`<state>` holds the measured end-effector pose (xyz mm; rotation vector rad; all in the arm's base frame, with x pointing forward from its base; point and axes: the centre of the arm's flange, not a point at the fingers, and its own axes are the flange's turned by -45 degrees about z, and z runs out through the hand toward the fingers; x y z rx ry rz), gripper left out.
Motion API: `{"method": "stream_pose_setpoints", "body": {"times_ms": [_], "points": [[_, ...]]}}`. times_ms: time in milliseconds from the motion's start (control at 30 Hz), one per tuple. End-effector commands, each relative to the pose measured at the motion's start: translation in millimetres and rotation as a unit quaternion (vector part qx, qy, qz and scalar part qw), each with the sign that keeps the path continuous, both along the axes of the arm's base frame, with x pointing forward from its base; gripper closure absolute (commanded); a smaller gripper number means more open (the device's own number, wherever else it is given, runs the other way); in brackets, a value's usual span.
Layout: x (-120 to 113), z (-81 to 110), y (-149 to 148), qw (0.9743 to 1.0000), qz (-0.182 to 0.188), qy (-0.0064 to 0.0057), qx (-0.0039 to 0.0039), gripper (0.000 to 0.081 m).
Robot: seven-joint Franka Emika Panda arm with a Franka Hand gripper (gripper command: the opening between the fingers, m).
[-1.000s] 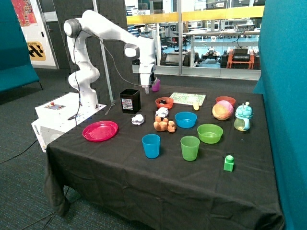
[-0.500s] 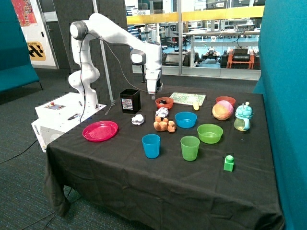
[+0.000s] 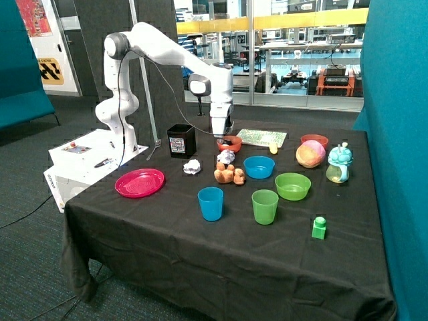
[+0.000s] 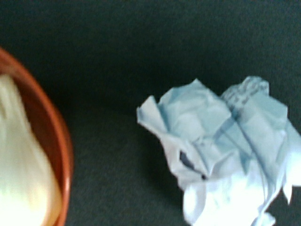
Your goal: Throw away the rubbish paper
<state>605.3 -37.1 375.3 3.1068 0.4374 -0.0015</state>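
Observation:
Two crumpled white paper wads lie on the black cloth. One wad (image 3: 192, 166) sits in front of the black bin (image 3: 181, 140). The other wad (image 3: 226, 156) lies between the orange-red bowl (image 3: 229, 143) and the orange-brown toy cluster (image 3: 229, 174). My gripper (image 3: 221, 136) hangs low over the bowl's near edge, just above and behind this second wad. In the wrist view the wad (image 4: 225, 150) fills much of the picture, close below, with the bowl's rim (image 4: 59, 141) beside it. Nothing is seen held.
A pink plate (image 3: 139, 182), blue cup (image 3: 210, 203), green cup (image 3: 265, 206), blue bowl (image 3: 259, 166) and green bowl (image 3: 293, 186) stand around. A printed mat (image 3: 261, 137), ball (image 3: 310, 154), sippy cup (image 3: 339, 164) and green block (image 3: 319, 227) lie further off.
The arm has swung from beside the black bin across to the orange-red bowl and come down lower, close above the paper wad next to the bowl.

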Motion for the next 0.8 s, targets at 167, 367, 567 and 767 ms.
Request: {"method": "stream_pose_setpoints", "body": {"times_ms": [167,367,567,767], "points": [[10.3,-18.9,-0.7,1.0000,-0.003,-0.0002,0.00211,0.0000],[5.9,-26.5,6.1,1.0000,0.005,-0.0002,0.00211,0.0000],[6.8,-32.5,1.9,1.0000,-0.002,-0.0002,0.00211,0.0000],[3.9,-40.3,-2.6,1.0000,-0.009,-0.0002,0.00211,0.0000]]}}
